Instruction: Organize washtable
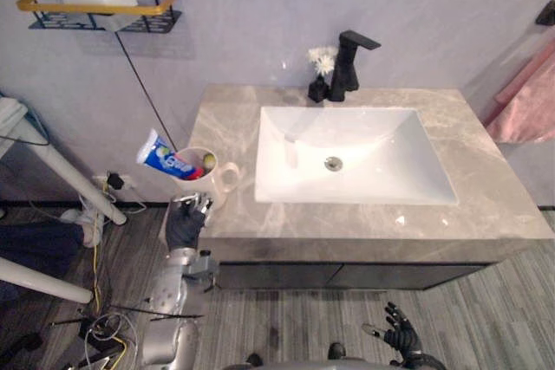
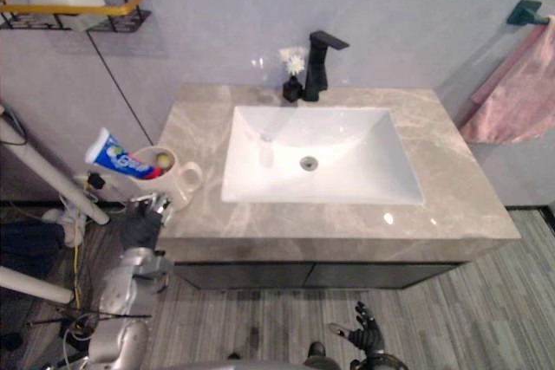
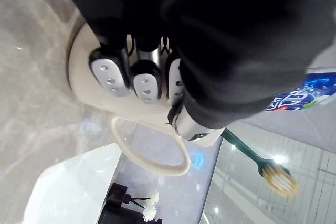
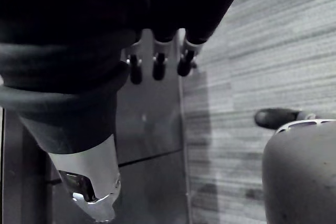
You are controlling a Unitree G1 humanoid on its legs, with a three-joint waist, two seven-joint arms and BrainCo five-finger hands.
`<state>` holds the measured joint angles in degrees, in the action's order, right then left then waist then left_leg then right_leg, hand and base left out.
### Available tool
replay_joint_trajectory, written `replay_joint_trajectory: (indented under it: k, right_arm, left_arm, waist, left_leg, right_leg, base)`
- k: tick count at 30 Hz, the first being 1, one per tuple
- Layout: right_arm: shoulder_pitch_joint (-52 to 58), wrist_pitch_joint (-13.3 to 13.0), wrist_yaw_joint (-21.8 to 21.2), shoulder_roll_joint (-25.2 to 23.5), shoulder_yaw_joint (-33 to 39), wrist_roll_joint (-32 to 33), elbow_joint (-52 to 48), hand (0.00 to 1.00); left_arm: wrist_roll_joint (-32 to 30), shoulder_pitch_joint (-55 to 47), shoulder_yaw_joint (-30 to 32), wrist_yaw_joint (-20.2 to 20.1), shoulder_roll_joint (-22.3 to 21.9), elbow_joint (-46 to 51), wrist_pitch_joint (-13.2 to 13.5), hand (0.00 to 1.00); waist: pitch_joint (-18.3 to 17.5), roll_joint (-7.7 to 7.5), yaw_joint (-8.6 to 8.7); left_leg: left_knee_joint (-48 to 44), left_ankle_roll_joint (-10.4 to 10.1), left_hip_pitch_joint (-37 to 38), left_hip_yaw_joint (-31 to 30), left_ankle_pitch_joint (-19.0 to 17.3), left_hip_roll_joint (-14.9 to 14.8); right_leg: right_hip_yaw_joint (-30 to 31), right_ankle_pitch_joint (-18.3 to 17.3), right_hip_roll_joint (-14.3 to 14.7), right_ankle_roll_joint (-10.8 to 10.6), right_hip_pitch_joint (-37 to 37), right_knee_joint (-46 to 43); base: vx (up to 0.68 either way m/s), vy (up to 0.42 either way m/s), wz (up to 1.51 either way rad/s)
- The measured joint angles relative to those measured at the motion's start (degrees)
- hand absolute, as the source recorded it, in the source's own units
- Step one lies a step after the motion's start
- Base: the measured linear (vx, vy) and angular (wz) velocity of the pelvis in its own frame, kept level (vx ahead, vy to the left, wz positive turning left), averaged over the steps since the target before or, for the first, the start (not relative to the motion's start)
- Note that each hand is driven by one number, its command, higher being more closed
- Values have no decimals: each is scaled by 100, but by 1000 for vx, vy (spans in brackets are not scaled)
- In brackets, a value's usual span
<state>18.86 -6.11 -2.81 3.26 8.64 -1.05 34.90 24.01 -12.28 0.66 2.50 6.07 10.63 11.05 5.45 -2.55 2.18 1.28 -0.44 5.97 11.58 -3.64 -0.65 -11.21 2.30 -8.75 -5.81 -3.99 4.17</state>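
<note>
Left hand [image 1: 185, 224] fingers [image 3: 109, 72] grasp cream mug [image 1: 215, 190], frame lower left. Probably ceramic: rigid, slick, breakable. Hold round body. Right hand [image 1: 401, 333] slack.

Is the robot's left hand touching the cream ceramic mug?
Touching: left wrist view shows the left hand gripping the cream ceramic mug, fingertips on its wall.

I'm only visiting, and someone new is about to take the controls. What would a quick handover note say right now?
Left hand: fingers and thumb closed on the cream mug at the counter's left edge. I cannot tell whether the mug rests there or is lifted.
Right hand: open, low in front of the cabinet, holding nothing.
Done: toothpaste and toothbrush are in the mug.
Left: probably settle the mug firmly on the counter, then release it.
</note>
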Motion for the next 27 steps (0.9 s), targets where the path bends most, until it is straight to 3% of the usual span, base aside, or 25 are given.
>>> replay_joint_trajectory:
  k: [27]
  right_arm:
    - [-108,-1,-98,204,105,-3,-261,0]
  left_arm:
    - [-13,688,-31,-166,559,-626,52,100]
  waist:
    - [308,-73,8]
  left_leg:
    - [-21,-16,-120,206,-14,-27]
  right_leg:
    - [203,65,29,0,227,-8]
  base:
    - [-10,-10,-3]
